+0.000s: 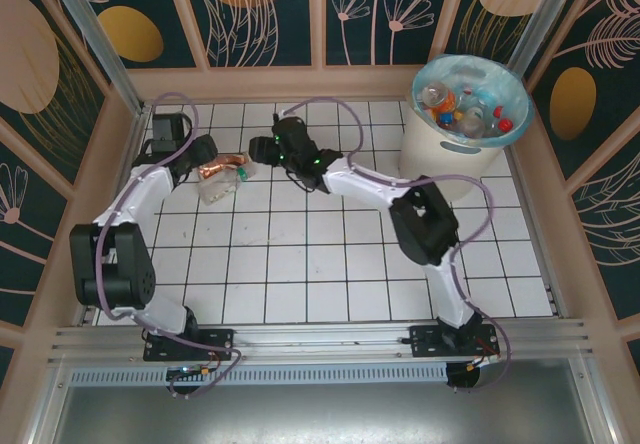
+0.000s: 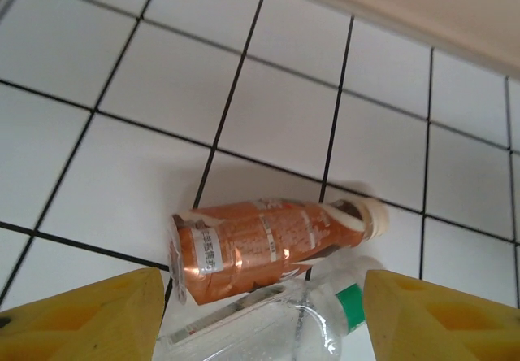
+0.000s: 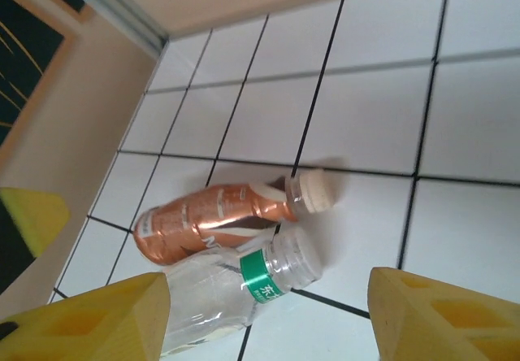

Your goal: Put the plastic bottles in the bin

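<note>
Copper-coloured bottle [image 2: 260, 247] and clear green-labelled bottle [image 2: 268, 324] lie touching on the tiled table [image 1: 300, 264], far left.
Left hand [image 2: 262, 280] hangs over them, fingers spread; right hand [image 3: 266, 276] faces them, likewise spread. Bin [image 1: 450, 149] stands far right, holding several bottles [image 1: 468, 116].

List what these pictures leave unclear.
1. Left wrist: clear plastic bottle with green neck band, cut off by the bottom edge.
2. Right wrist: its base, behind the yellow finger.
3. Left wrist: print on the copper-labelled bottle, too blurred to read.
4. Top external: bottles in the cream-white round bin, too small to count.
</note>
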You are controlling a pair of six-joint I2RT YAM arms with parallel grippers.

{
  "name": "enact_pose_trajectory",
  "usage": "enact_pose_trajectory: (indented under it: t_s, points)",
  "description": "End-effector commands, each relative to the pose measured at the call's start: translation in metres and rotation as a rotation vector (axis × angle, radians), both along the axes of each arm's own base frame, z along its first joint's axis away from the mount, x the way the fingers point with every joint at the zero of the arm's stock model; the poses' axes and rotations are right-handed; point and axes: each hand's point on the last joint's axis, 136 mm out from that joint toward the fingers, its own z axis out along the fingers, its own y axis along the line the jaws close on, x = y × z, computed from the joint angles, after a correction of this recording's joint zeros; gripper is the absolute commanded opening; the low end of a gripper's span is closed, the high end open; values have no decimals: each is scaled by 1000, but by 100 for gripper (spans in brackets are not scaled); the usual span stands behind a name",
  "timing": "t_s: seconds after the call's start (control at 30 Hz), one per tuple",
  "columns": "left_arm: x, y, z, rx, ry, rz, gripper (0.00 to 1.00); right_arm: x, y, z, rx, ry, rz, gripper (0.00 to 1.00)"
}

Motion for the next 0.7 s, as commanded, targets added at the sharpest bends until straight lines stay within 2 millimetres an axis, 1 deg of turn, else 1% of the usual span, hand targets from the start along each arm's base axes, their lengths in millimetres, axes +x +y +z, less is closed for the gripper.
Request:
enact_pose_trajectory:
  t_s: [0.0,0.1,0.2,0.33,0.43,0.53,0.67]
  points:
    - [4,-6,-15,-40,17,-35,61,14,33,20,209,27,11,66]
    - [1,-14,-28,-77,45,-61,60,22,47,-10,235,91,14,66]
    - [-6,-17,-46,-96,86,-65,60,28,53,-37,243,152,0,66]
    - [-16,-25,-63,-140,125,-83,59,34,50,-67,243,223,-36,67]
    - [-20,-25,-71,-152,147,-75,59,35,45,-86,234,261,-59,67]
    - [-25,-27,-82,-173,173,-67,59,30,45,-97,256,294,-44,67]
    - [-32,-29,-93,-200,196,-56,59,22,52,-102,303,336,15,67]
